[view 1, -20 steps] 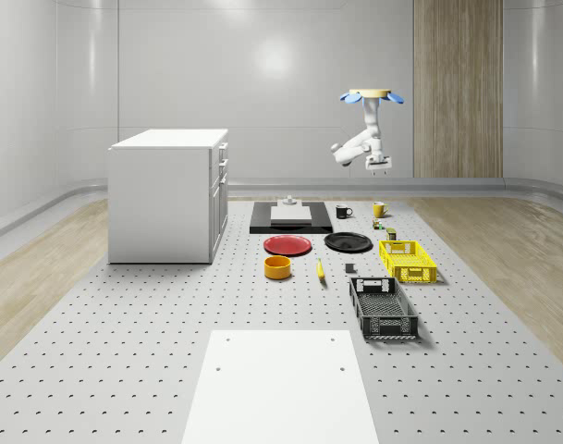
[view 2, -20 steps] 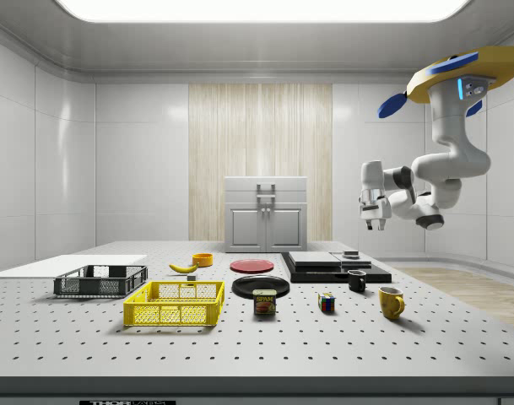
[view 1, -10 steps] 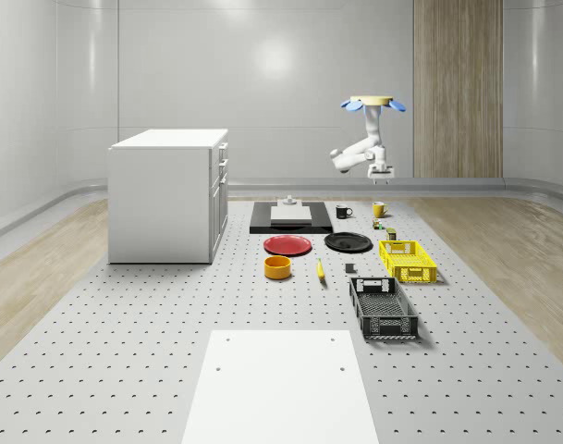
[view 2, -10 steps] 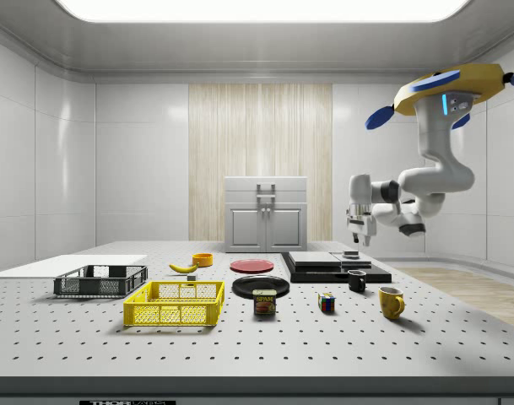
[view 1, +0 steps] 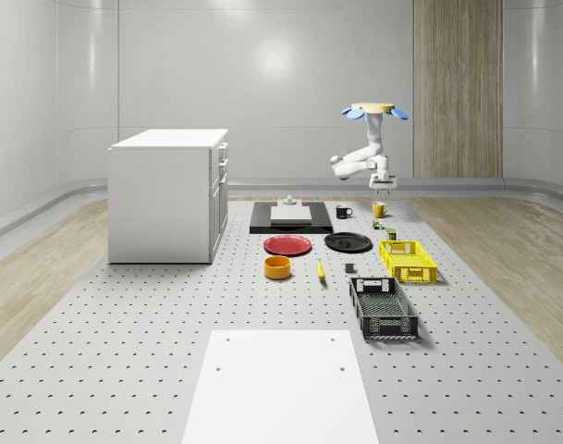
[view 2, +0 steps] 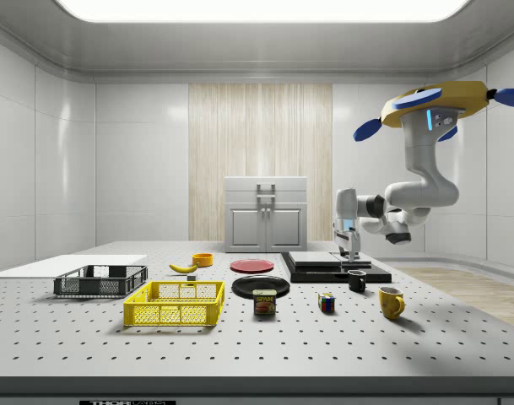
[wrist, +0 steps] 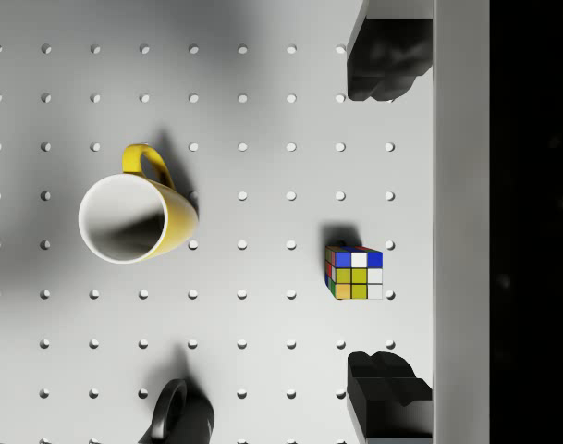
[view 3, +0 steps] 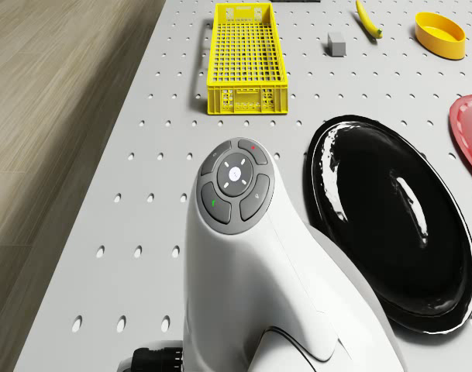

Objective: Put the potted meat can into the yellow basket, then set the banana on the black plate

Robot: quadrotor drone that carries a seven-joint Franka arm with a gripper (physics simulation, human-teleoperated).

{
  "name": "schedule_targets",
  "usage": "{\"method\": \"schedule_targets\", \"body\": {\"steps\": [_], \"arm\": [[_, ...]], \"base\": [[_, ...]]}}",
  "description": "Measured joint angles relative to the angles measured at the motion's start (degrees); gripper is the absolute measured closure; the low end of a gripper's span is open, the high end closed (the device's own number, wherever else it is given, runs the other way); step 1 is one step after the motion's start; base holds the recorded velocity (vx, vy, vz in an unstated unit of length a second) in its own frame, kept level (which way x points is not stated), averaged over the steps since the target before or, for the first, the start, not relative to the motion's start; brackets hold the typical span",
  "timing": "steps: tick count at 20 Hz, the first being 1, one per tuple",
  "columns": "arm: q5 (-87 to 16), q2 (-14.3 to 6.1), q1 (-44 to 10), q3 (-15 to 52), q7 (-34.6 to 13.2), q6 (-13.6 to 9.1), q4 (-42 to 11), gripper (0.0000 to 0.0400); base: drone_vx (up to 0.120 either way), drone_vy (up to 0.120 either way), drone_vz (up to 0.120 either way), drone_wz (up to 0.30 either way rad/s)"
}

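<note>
The potted meat can (view 2: pixel 264 302) stands on the table beside the yellow basket (view 2: pixel 175 304) (view 1: pixel 408 260) (view 3: pixel 247 56). Past the basket, the banana (view 1: pixel 320 270) (view 2: pixel 183 267) (view 3: pixel 367 18) lies on the table. The black plate (view 1: pixel 348 242) (view 3: pixel 391 225) (view 2: pixel 260 286) holds nothing. The drone (view 1: pixel 374 109) (view 2: pixel 434 103) hovers over the far end of the table, above the mugs. My gripper (wrist: pixel 383 227) (view 2: pixel 344 247) (view 1: pixel 381 185) points down, open and holding nothing, high over a Rubik's cube (wrist: pixel 355 273). The can (view 1: pixel 391 234) sits nearer the basket than the gripper does.
Under the gripper are a yellow mug (wrist: pixel 133 217) (view 2: pixel 391 301) and a black mug (wrist: pixel 179 416) (view 2: pixel 356 280). A red plate (view 1: pixel 287 245), an orange bowl (view 1: pixel 277 267), a black crate (view 1: pixel 383 307) and a black platform (view 1: pixel 291 217) sit on the table. A white cabinet (view 1: pixel 168 194) stands at the whole-scene view's left.
The drone has come lower and shifted toward the side view's left. The arm has swung the gripper down closer to the table over the mugs. Nothing on the table has moved.
</note>
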State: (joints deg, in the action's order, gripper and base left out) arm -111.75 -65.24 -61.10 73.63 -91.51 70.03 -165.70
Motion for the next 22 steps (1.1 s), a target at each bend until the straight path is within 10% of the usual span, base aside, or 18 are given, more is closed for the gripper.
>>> {"method": "schedule_targets", "body": {"steps": [9, 22], "arm": [[1.3, -2.6, -0.9, 0.8, -0.9, 2.3, 0.2, 0.0000], [3.1, -6.0, -2.0, 1.8, -1.9, 5.4, 0.4, 0.0000]], "base": [[0.120, 0.000, -0.120, 0.000], [0.120, 0.000, 0.000, 0.000]]}}
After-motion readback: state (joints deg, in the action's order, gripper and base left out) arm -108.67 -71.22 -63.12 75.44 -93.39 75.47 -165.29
